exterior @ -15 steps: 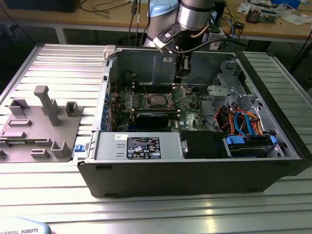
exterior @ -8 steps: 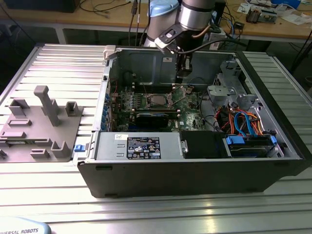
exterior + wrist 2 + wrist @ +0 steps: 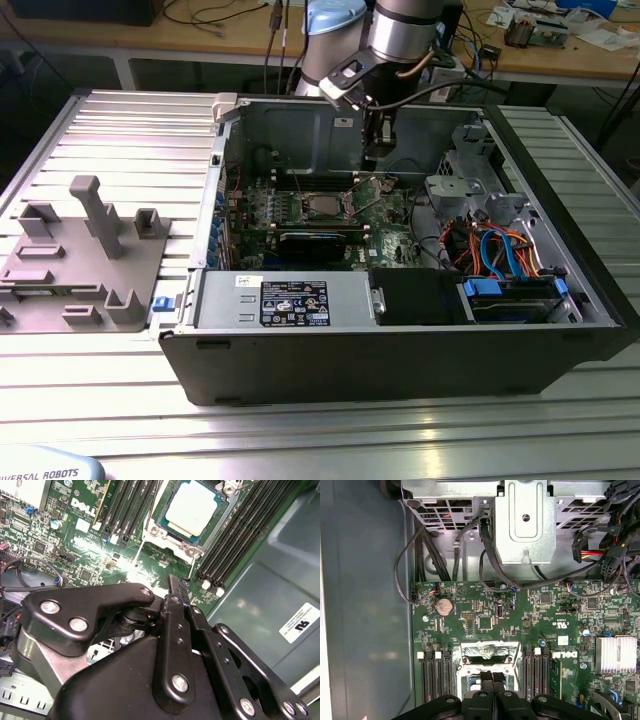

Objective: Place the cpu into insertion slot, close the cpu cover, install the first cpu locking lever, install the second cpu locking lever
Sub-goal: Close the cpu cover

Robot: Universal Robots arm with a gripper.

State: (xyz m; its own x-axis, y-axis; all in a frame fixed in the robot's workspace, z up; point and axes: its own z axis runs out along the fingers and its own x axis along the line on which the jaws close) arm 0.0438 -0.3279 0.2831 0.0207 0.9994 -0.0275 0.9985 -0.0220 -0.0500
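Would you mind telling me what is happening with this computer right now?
A robot arm reaches down into an open computer case. The cpu sits in the slot on the green board, its top bare. The cover appears tipped up rather than closed over it. The end effector hangs just above the board beside the slot, shut, with nothing visible in its grip.
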